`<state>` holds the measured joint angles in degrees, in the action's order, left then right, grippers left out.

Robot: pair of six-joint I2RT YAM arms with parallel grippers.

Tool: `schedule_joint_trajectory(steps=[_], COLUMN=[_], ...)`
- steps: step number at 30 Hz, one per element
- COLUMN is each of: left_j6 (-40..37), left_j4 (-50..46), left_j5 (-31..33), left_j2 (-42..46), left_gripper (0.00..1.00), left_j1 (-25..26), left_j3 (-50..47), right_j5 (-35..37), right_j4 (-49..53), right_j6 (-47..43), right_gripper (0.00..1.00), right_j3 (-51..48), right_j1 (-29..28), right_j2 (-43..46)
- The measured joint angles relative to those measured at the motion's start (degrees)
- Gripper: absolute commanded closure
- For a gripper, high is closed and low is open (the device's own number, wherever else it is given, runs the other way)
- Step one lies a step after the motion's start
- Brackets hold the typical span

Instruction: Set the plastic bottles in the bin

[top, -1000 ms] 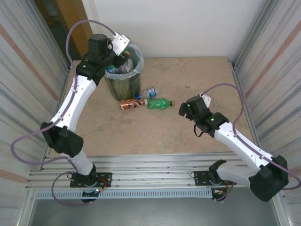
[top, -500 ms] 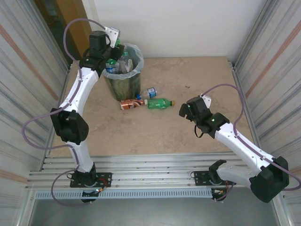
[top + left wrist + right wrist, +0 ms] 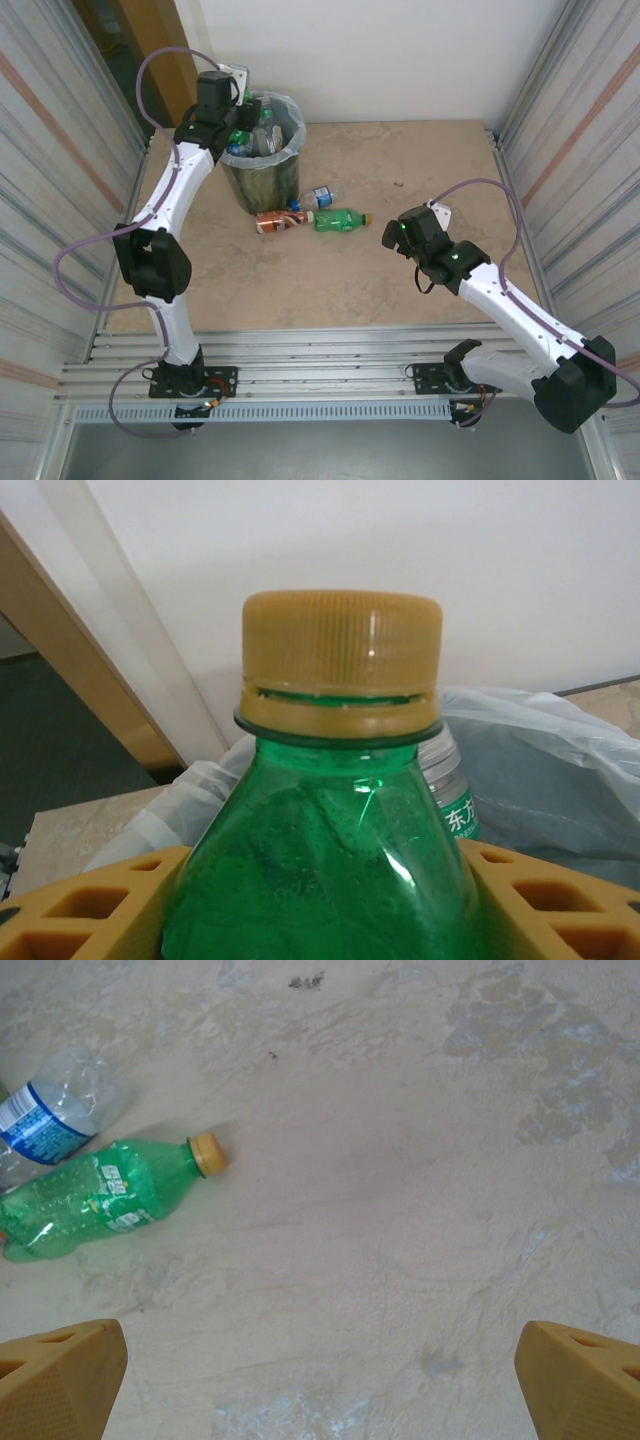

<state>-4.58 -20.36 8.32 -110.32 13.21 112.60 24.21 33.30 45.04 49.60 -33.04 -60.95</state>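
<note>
Left end effector (image 3: 237, 108) grips green bottle (image 3: 330, 830) over the bin (image 3: 262, 185); the next move is probably release. Right end effector (image 3: 320, 1365) stands open.

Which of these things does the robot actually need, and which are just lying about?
Job: held green bottle, bin, loose green bottle, clear bottle, brown bottle.
Just there: dark speck, metal side walls.
</note>
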Motion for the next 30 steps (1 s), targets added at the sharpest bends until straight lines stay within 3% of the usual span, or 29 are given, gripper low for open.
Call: schedule_joint_trajectory(steps=[5,12,20,22,30], left_j6=[1.27,2.97,4.02,4.33,5.05], left_j4=[-1.01,-2.21,-2.58,-2.60,-2.60], left_j5=[0.83,0.85,2.47,3.32,5.62], left_j2=[0.00,-0.07,-0.07,-0.07,-0.07], left_gripper=[0.57,0.40,0.35,0.28,0.20], left_j1=[0.00,0.00,0.00,0.00,0.00], left_j3=[-1.03,-2.12,-2.16,-2.16,-3.54], right_j5=[-0.02,-0.02,-0.02,-0.02,-0.02], right_j4=[0.00,0.00,0.00,0.00,-0.04], right_j6=[-0.02,-0.02,-0.02,-0.02,-0.02], right_gripper=[0.02,0.02,0.02,0.02,0.02], right_j3=[0.00,0.00,0.00,0.00,0.00], right_j1=[0.00,0.00,0.00,0.00,0.00], right_j2=[-0.02,-0.09,-0.09,-0.11,-0.61])
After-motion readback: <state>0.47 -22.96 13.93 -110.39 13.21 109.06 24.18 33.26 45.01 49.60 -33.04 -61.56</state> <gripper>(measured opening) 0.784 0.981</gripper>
